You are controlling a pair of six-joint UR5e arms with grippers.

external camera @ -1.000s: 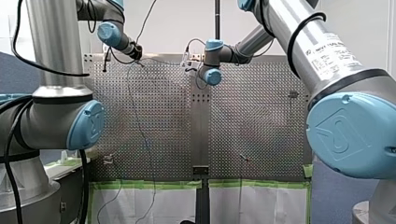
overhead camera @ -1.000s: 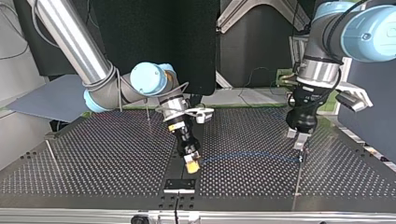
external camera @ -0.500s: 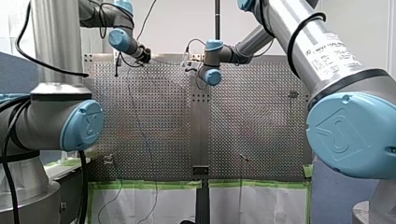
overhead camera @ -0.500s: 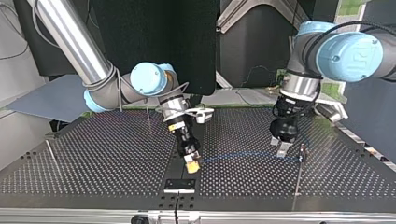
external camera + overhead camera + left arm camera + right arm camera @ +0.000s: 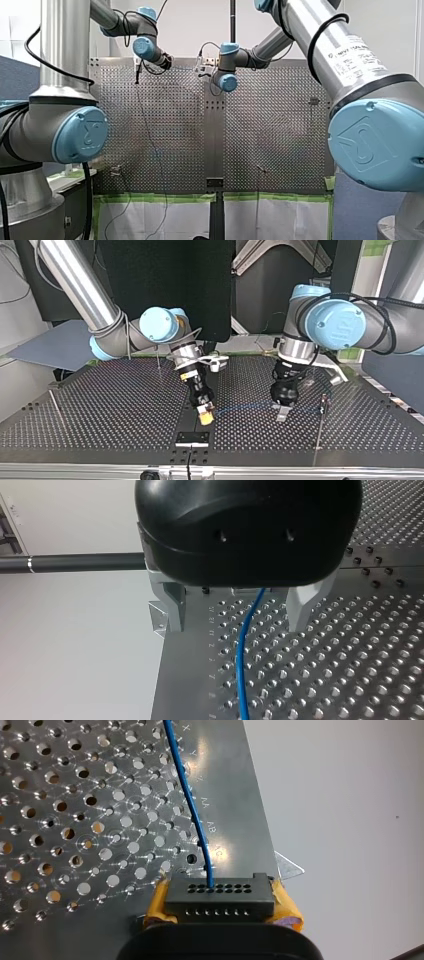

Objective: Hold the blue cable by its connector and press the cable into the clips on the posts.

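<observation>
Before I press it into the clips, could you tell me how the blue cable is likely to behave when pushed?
Probably floppy: the blue cable is thin and bows on leaving the connector, so a push should bend it. Likely light, too: it is one slim strand, far narrower than the connector.

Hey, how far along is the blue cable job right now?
Done: my right gripper is shut on the black connector. In hand: my left gripper, open, straddles the blue cable, which runs toward the nearby post. Left: whether that post's clip holds the cable is too small to tell, and the far post at the top view's left shows no blue cable at it.
</observation>
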